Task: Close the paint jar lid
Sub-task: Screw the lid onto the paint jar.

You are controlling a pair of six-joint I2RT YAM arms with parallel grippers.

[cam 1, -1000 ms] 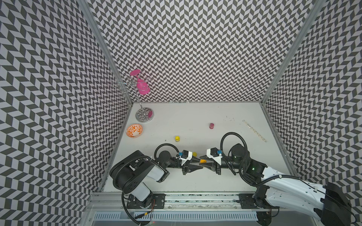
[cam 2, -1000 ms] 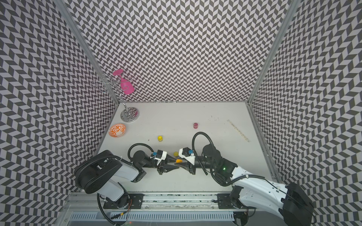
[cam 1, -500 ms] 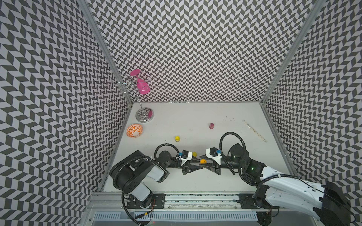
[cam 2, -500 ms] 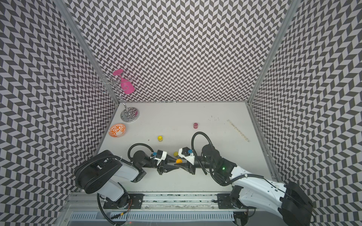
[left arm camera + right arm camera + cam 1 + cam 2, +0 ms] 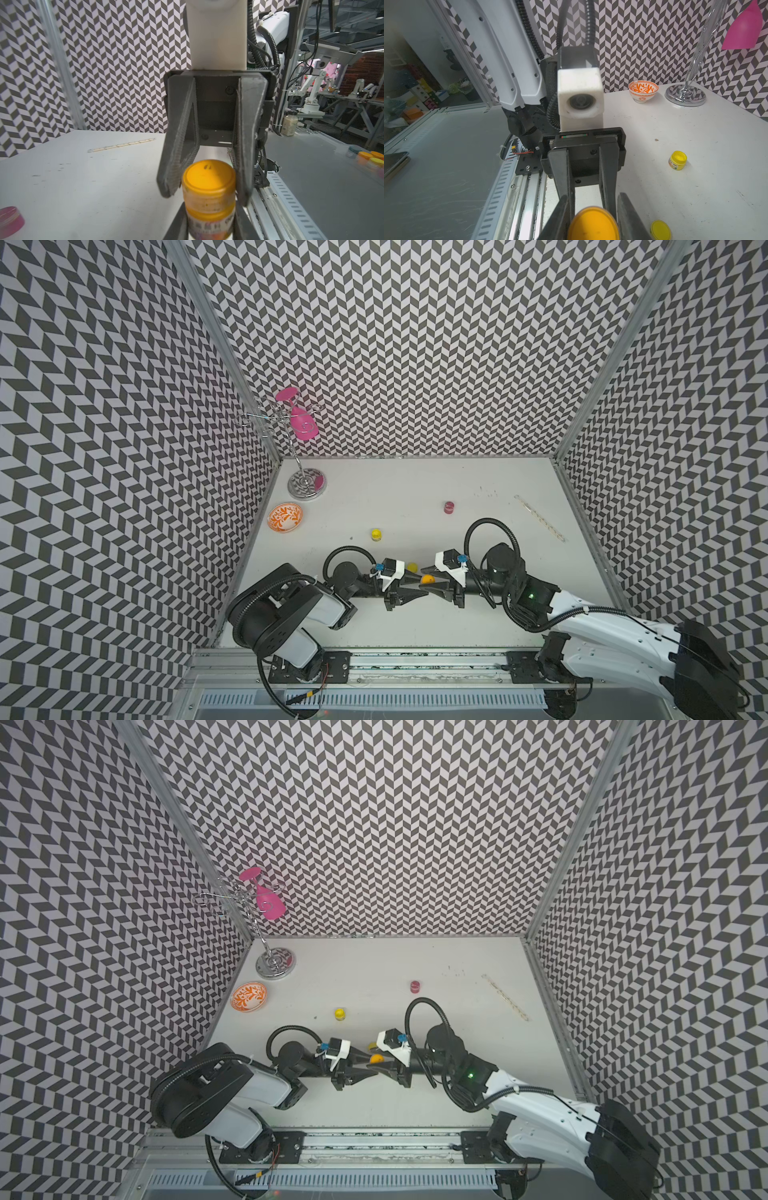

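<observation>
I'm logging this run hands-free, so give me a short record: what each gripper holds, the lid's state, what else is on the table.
left gripper: shut on the orange paint jar
right gripper: shut on the orange lid
lid state: seated on the jar; how tight, cannot tell
elsewhere on table: yellow jar, loose yellow lid, red jar, orange-patterned bowl

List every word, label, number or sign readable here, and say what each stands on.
No text here can be read.
Orange paint jar, paper label: dark print, blurred and cut by the frame edge, unreadable.
Orange lid: a small dark mark, not a legible character.
Yellow paint jar, label: print too small to read.
Ruler-like strip: markings too small to read.
</observation>
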